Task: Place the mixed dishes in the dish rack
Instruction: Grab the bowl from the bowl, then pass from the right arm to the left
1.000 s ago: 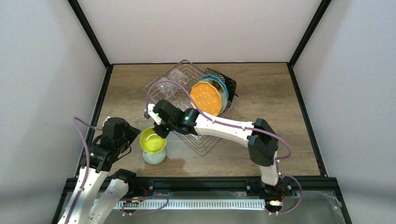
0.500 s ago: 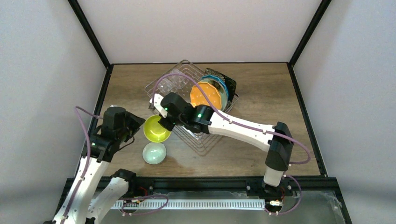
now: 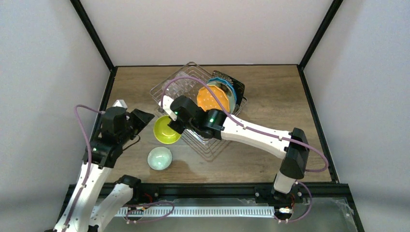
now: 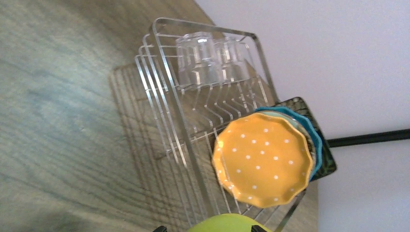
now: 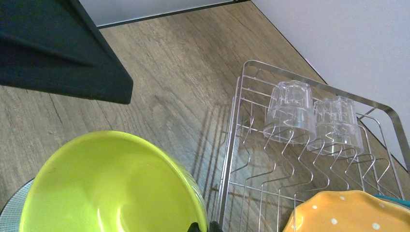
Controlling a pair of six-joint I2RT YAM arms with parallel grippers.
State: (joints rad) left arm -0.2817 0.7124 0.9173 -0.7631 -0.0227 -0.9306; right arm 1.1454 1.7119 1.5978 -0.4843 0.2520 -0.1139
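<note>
Your right tool [image 3: 174, 126] pinches the bowl [image 3: 166, 131] by its rim. It hangs tilted over the table [image 3: 270, 96], just beside the rack's [image 3: 209, 147] near-left edge. Left tool [image 3: 145, 118] is spread wide, close by. Risk: thin rim grip could slip, or the bowl clips rack wire or the orange plate [image 3: 212, 99] going in.
</note>
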